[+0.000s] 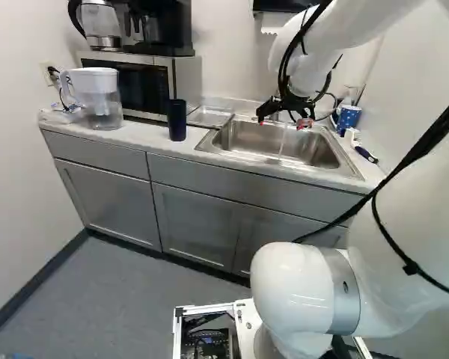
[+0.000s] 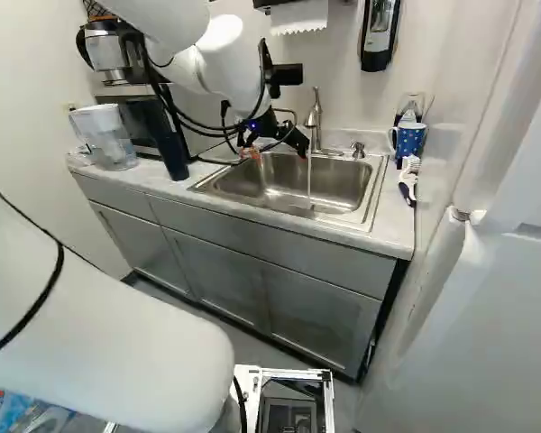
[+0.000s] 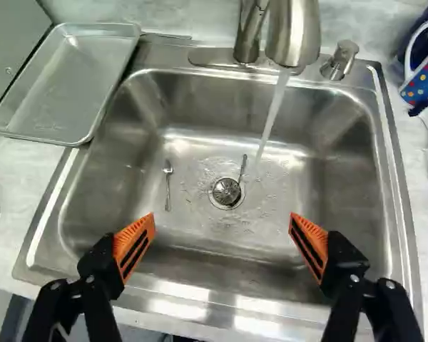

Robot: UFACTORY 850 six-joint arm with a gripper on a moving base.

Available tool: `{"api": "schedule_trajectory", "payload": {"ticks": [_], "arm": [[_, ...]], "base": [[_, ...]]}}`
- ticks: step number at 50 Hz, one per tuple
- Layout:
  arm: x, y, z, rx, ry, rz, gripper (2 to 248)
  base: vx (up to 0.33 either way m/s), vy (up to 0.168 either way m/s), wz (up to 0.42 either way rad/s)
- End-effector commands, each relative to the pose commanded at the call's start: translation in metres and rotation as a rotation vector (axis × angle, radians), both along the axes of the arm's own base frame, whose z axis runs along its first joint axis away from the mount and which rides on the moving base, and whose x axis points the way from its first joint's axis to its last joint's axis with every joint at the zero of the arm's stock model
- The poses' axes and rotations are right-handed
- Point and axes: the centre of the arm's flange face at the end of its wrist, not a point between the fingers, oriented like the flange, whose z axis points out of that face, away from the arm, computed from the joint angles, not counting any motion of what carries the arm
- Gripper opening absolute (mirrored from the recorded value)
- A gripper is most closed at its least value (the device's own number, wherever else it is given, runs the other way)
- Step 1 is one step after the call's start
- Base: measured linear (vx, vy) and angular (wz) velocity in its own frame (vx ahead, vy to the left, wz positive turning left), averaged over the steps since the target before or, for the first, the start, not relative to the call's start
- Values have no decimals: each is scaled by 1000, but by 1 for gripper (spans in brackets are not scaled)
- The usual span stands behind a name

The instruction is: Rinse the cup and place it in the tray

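On the surface [image 1: 146,139], a pitcher [image 1: 102,105], microwave [image 1: 138,86], dark cup [image 1: 177,121] and tray [image 3: 64,85] are set left of the sink [image 3: 128,199]; a mug [image 2: 410,142] and brush [image 2: 407,188], right.

White arm [image 1: 419,224] outstretched, jaws spread wide, angled down

My arm [image 1: 288,288]: white, rounded, one grey band [image 1: 341,292], black cables [image 1: 447,122]. My hand [image 1: 283,122]: black, two fingers [image 3: 100,265], silver screws [image 3: 354,277], dark-slotted orange pads [image 3: 139,226].

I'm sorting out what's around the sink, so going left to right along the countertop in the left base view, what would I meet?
Clear water pitcher, dark blue tumbler, shallow metal tray, running water, blue patterned mug.
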Motion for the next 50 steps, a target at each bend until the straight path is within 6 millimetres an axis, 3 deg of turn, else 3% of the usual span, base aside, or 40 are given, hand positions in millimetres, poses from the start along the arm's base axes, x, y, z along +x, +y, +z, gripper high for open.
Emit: {"api": "schedule_trajectory", "payload": {"ticks": [50], "arm": [[-4,79,-1,-1,-6,196,247]], "base": [[0,0,0]]}}
